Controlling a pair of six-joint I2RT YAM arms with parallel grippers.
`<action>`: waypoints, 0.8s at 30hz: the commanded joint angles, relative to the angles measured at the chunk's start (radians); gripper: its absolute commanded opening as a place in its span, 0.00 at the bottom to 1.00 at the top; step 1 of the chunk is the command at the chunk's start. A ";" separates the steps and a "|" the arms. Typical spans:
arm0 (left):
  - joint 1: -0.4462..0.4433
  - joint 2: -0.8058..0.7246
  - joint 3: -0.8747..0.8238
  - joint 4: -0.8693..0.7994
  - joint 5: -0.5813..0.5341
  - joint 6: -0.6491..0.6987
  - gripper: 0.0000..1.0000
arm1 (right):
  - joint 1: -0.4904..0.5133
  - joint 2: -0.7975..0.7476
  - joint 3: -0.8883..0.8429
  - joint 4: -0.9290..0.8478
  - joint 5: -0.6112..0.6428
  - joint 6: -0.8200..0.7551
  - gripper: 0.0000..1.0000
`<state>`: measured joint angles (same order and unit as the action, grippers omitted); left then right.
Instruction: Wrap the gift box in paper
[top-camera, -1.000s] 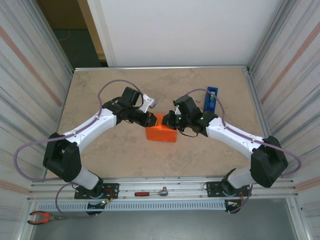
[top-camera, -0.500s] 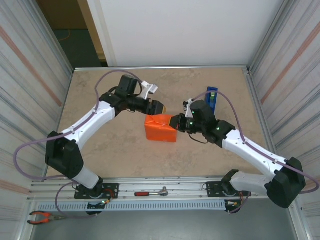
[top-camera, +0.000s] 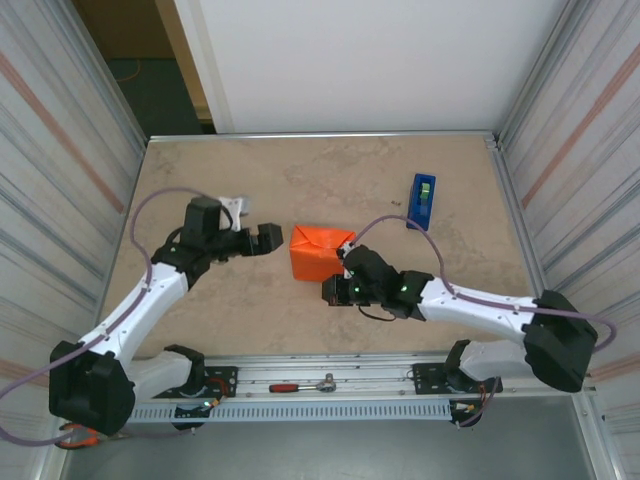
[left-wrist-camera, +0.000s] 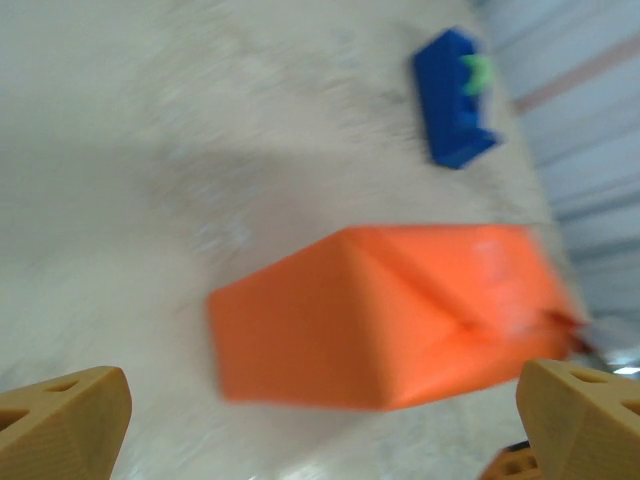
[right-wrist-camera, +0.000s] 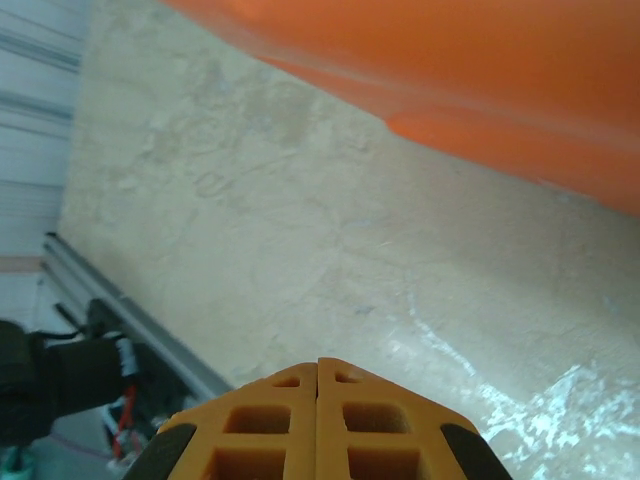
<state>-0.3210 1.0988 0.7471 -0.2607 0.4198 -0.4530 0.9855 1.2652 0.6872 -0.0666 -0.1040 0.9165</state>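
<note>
Two grippers move off the gift box (top-camera: 320, 255), wrapping apparently finished. Left gripper (top-camera: 268, 238) splayed, box ahead; right gripper (top-camera: 333, 290) clenched empty

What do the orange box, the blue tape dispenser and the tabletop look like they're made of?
The gift box wears matte orange paper, judging by its creased diagonal folds. The blue tape dispenser looks like moulded plastic, solid-coloured and smooth. The table seems stone-patterned laminate or tile, mottled beige with faint sheen.
</note>
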 joint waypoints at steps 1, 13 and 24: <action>0.009 -0.039 -0.087 0.046 -0.123 -0.065 0.99 | -0.040 0.047 0.051 0.067 0.067 -0.055 0.00; 0.010 0.011 -0.066 0.066 -0.165 -0.037 0.99 | -0.371 0.284 0.425 -0.013 -0.148 -0.186 0.00; 0.081 0.033 0.072 0.051 -0.369 0.172 0.99 | -0.635 -0.036 0.309 -0.294 0.209 -0.347 1.00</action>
<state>-0.2630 1.1324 0.8040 -0.2237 0.1749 -0.3859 0.3939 1.2980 1.0019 -0.2214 -0.0830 0.6746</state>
